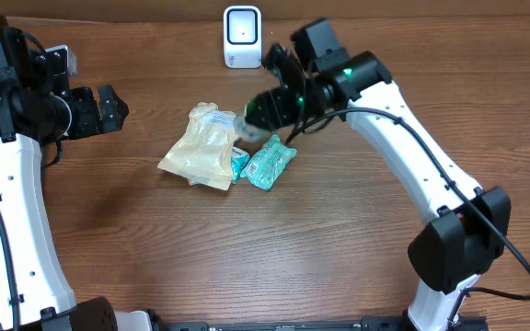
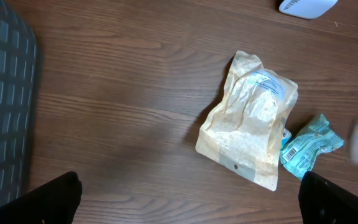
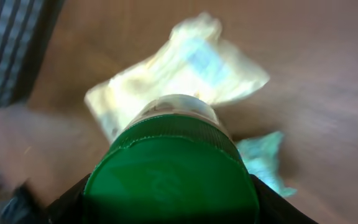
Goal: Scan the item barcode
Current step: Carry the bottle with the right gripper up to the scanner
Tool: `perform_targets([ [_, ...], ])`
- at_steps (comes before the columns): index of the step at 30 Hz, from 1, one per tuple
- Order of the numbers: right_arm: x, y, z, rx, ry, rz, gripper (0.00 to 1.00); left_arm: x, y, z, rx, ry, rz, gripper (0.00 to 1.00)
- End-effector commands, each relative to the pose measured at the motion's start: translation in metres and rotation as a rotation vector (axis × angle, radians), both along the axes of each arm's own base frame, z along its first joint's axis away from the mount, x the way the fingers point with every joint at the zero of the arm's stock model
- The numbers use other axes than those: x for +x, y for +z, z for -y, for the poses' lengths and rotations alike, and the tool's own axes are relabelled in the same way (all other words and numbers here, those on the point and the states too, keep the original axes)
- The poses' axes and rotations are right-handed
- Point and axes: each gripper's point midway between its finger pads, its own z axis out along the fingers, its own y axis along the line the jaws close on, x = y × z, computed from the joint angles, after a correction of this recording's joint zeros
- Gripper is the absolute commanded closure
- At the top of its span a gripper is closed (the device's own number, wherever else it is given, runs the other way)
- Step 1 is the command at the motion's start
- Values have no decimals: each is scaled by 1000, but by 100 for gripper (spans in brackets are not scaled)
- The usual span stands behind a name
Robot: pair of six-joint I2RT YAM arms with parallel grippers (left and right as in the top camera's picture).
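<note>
Jar's in hand, not at the scanner yet

We've got the green-lidded jar (image 3: pixel 173 162) clamped in the right gripper (image 1: pixel 261 112), up off the bench (image 1: pixel 339 257) over the cream pouch (image 1: pixel 205 147) and teal packet (image 1: pixel 270 164), near the white scanner (image 1: pixel 242 35) at the far edge. We reckon the next move is turning the label toward its window. Left gripper (image 1: pixel 113 106) sits with its jaws apart by the left edge.

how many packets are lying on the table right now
3: a cream pouch near the middle, a teal packet just right of it, and a blue one partly hidden between them.
</note>
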Motion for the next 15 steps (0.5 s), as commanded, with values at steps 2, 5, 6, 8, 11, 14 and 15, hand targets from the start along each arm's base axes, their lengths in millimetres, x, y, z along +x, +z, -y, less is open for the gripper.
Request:
perform_targets([
  [2, 49, 81, 25, -50, -207, 298, 67, 2, -1, -1, 3, -19, 0, 0],
  [5, 67, 106, 19, -26, -247, 423, 69, 2, -1, -1, 3, -19, 0, 0],
  [6, 72, 112, 18, -26, -263, 459, 69, 2, -1, -1, 3, -19, 0, 0],
  [8, 85, 118, 14, -39, -295, 535, 70, 2, -1, -1, 3, -19, 0, 0],
  [11, 110, 122, 3, -93, -308, 684, 59, 2, -1, -1, 3, -19, 0, 0],
  [14, 134, 114, -7, -150, -306, 791, 59, 2, -1, -1, 3, -19, 0, 1],
  [15, 142, 107, -12, -158, -299, 814, 60, 2, -1, -1, 3, -19, 0, 0],
])
